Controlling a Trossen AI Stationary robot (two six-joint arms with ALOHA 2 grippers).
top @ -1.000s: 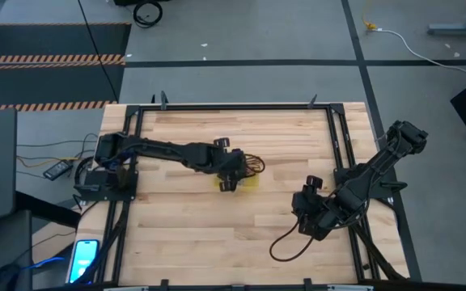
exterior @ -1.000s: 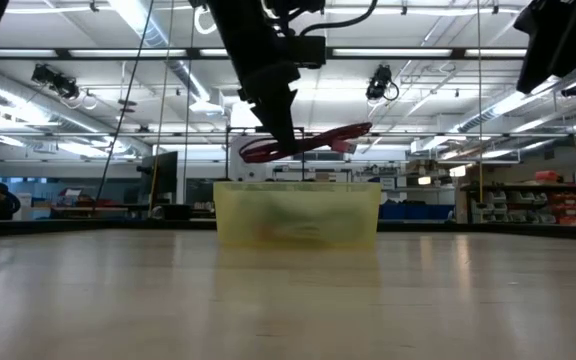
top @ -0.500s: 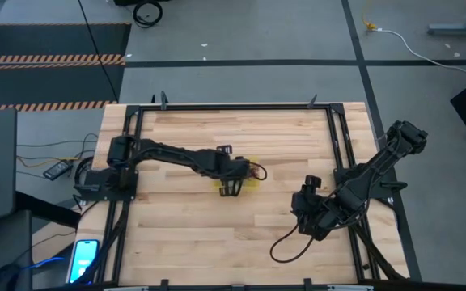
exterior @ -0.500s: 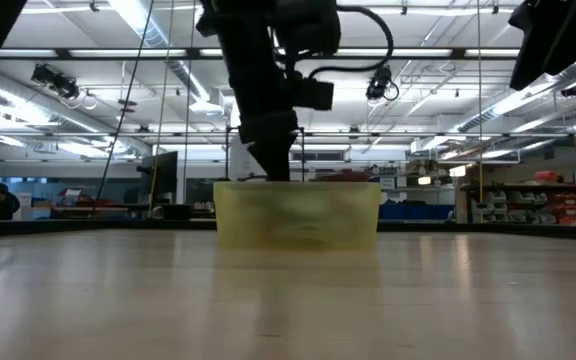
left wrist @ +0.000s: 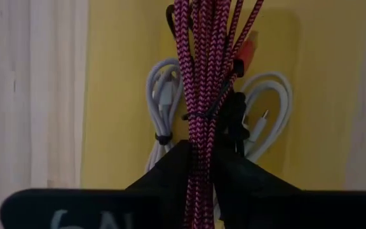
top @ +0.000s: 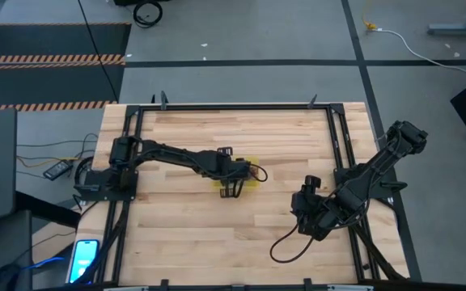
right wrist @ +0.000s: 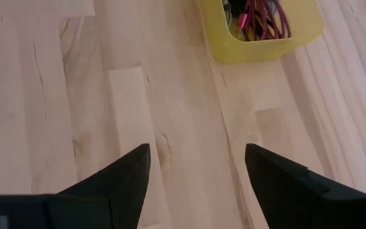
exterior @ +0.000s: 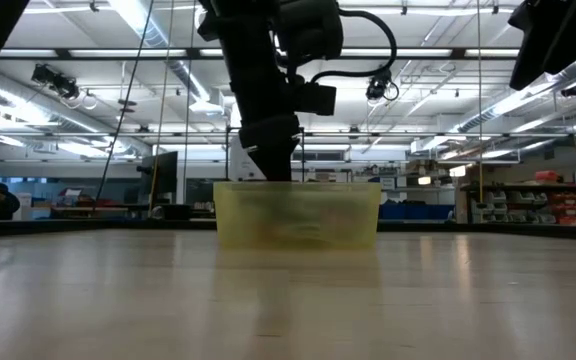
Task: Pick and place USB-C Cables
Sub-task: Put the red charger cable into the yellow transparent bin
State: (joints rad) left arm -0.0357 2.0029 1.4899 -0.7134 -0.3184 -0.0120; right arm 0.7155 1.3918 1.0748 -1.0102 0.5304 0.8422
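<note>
Since a second ago the left claw (left wrist: 199, 166) has dropped from above the yellow bin (top: 252, 183) down into it, fingers clamped on the magenta-red cable (left wrist: 203, 76), which lies over the white cable (left wrist: 269, 108) and pale grey cable (left wrist: 161, 95) inside. Right of the bin, the right claw (right wrist: 197, 166) hangs spread apart over the surface (top: 184, 234).

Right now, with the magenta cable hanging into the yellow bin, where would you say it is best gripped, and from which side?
Best where the left gripper has it: across the gathered straight strands of the magenta cable, coming from above the yellow bin. The strands run parallel and tight there, so the fingers can close over the whole bundle; its plug end lies among the white cables.
</note>
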